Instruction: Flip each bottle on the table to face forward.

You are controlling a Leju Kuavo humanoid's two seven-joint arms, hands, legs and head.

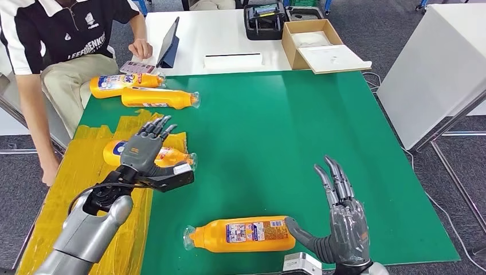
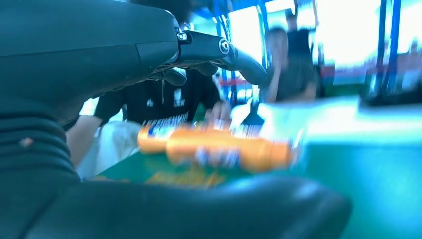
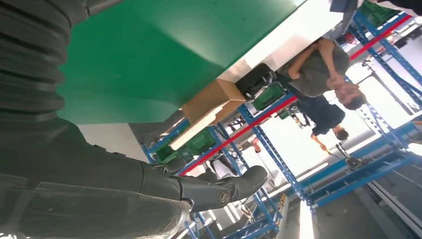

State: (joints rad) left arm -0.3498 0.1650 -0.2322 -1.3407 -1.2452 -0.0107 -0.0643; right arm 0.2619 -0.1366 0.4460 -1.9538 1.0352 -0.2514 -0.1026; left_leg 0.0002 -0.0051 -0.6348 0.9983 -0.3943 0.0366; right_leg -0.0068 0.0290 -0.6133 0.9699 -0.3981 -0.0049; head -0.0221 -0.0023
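Note:
Four orange bottles lie on their sides on the green mat (image 1: 275, 132). One bottle (image 1: 243, 234) is near the front edge, label up, cap to the left. My right hand (image 1: 344, 220) stands open just right of its base, fingers up, thumb tip at the base. Another bottle (image 1: 172, 156) lies on the yellow patch (image 1: 91, 143), partly hidden under my left hand (image 1: 146, 150), which hovers open over it. Two more bottles (image 1: 123, 83) (image 1: 157, 97) lie at the far left. The left wrist view shows blurred orange bottles (image 2: 229, 152) beyond my left hand (image 2: 99, 50).
A person (image 1: 63, 34) sits at the far left corner, one hand by a tablet (image 1: 169, 43) on the white table. A cardboard box (image 1: 312, 43) and a black case (image 1: 265, 20) stand behind the mat. A white table (image 1: 435, 63) is off to the right.

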